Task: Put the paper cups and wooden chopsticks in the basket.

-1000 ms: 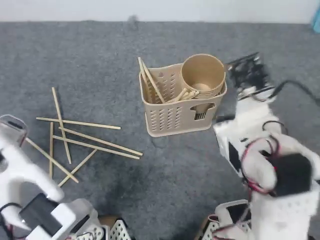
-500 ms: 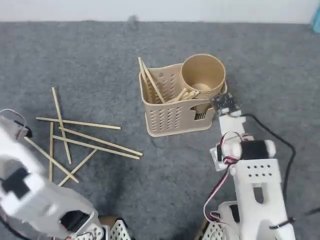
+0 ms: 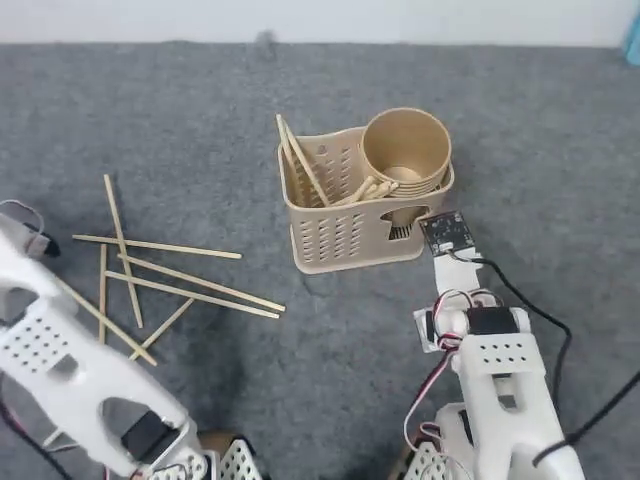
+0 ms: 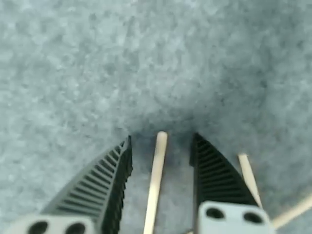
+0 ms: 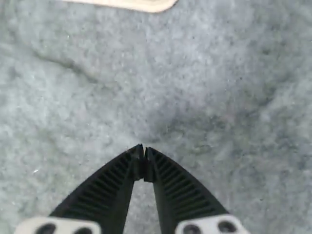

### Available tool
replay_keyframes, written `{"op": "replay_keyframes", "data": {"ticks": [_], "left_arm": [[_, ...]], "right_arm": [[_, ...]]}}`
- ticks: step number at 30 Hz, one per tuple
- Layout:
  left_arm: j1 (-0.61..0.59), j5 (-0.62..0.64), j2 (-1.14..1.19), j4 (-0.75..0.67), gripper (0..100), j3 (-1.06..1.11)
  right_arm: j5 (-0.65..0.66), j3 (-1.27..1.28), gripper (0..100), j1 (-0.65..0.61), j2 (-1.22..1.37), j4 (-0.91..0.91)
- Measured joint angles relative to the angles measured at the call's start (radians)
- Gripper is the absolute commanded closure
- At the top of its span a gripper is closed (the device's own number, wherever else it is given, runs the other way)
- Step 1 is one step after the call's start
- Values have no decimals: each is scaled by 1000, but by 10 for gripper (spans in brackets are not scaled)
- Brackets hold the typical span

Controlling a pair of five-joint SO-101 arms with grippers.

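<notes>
L gripper (image 4: pixel 161 138), jaws wide, straddles one chopstick (image 4: pixel 155 180) near worktop's left edge. We see R gripper (image 5: pixel 144 149) closed, empty, near basket (image 3: pixel 345 238) w/ paper cups (image 3: pixel 405 150).

Grey carpet (image 3: pixel 200 90), white wall (image 3: pixel 320 18)

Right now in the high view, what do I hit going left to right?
left arm → loose wooden chopsticks → basket, holding leaning chopsticks then paper cups → right arm
</notes>
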Motion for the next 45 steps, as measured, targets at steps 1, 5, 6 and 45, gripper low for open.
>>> {"op": "replay_keyframes", "data": {"ticks": [1, 5, 6, 45], "left_arm": [[3, -5, 21, 15, 928, -29], [37, -2, 89, 74, 988, -137], [43, -8, 98, 84, 988, -153], [411, -141, -1214, 152, 988, 347]], "right_arm": [[0, 0, 991, 0, 0, 0], [0, 0, 991, 0, 0, 0], [0, 0, 991, 0, 0, 0], [-2, 5, 991, 37, 0, -2]]}}
